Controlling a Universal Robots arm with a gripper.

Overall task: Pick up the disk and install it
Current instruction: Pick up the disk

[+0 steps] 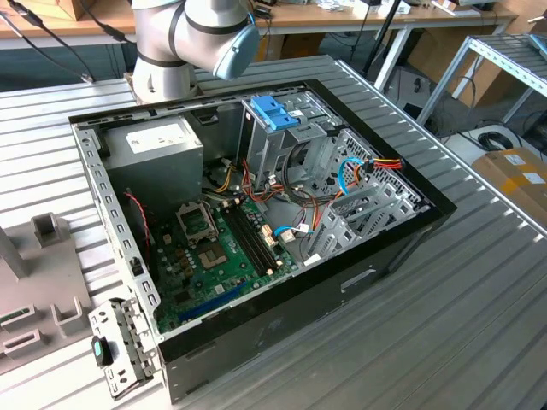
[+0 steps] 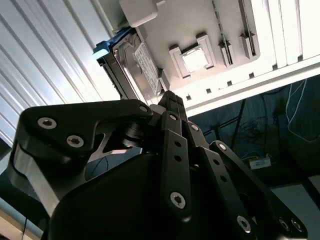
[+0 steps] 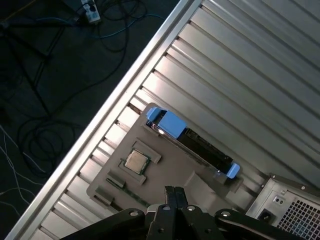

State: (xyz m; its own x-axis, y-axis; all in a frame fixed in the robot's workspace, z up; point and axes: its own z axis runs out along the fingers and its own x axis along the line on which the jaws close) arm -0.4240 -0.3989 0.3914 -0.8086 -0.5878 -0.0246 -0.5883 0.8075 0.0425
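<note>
One flat, dark-grey, blue-railed rectangular disk [image 3: 192, 142] stands edgewise near, ahead of the black metal gripper [image 3: 174, 191]; long axis obliquely crosswise; jaws pinched together, empty.

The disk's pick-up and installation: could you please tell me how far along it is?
Done: nothing visible yet. The disk stands on edge in its grey holder on the slatted table. In hand: the gripper, shut and holding nothing, is aimed at the disk in both wrist views. Left: the pick-up and the fitting into the open computer case.
</note>
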